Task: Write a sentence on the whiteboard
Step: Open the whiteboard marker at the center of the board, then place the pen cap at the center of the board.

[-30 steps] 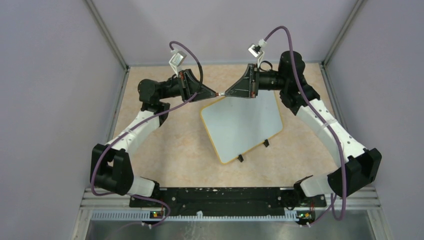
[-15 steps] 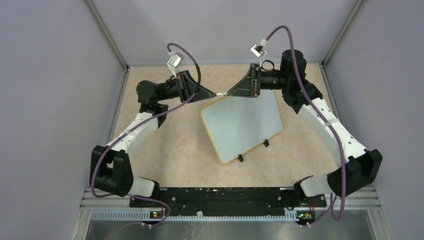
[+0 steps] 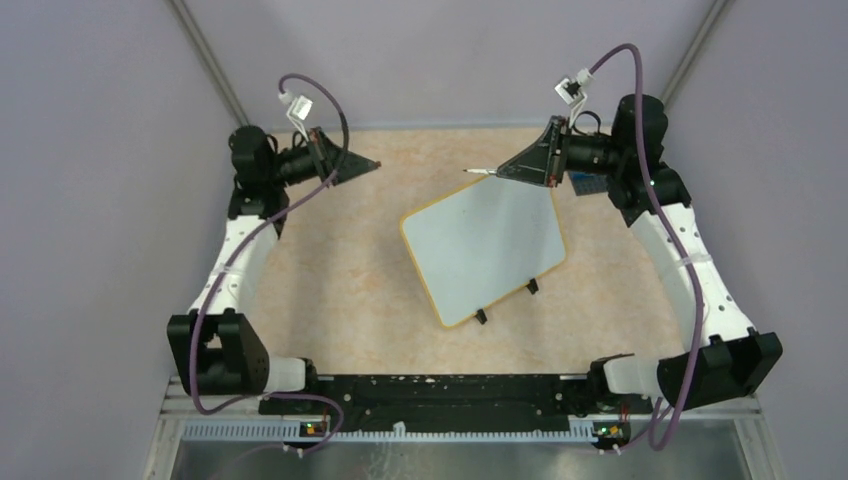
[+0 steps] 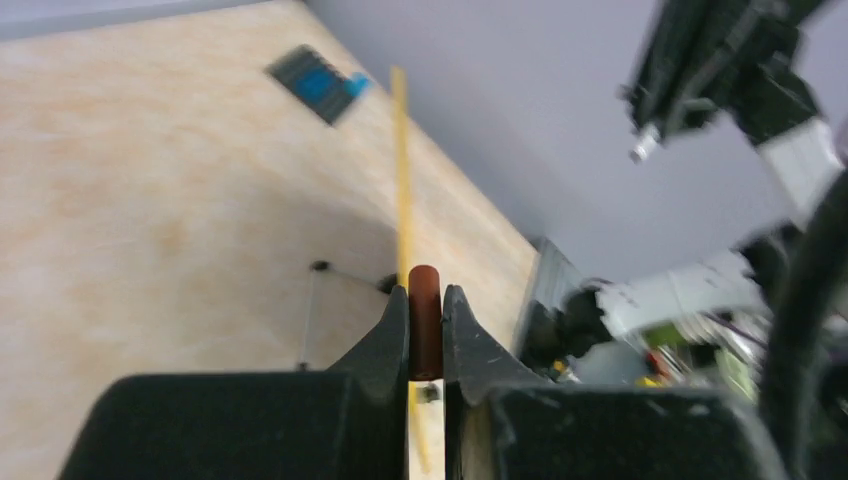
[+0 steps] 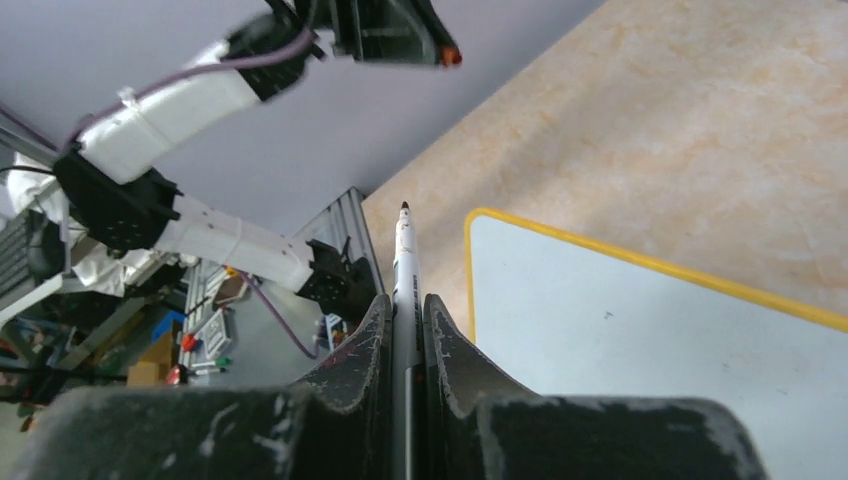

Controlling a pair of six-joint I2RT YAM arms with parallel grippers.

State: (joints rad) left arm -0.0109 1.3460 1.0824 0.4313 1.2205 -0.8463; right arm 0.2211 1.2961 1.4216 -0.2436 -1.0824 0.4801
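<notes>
While right jaws pinch marker [image 5: 404,250], whiteboard [image 3: 485,245] below, apart.

Small blue plate [image 4: 318,82] flat on beige table [image 3: 340,270], near wall [image 4: 520,100].

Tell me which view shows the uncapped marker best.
Right wrist: the marker runs up between the right gripper's fingers, dark tip bare, beside the whiteboard. Top external shows a thin sliver; left wrist shows only its brown cap.

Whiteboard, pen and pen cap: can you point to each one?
whiteboard [image 3: 485,250], top view, middle of its white face.
pen [image 5: 404,252], right wrist view, white barrel below the dark tip.
pen cap [image 4: 424,310], left wrist view, brown end sticking out.
</notes>
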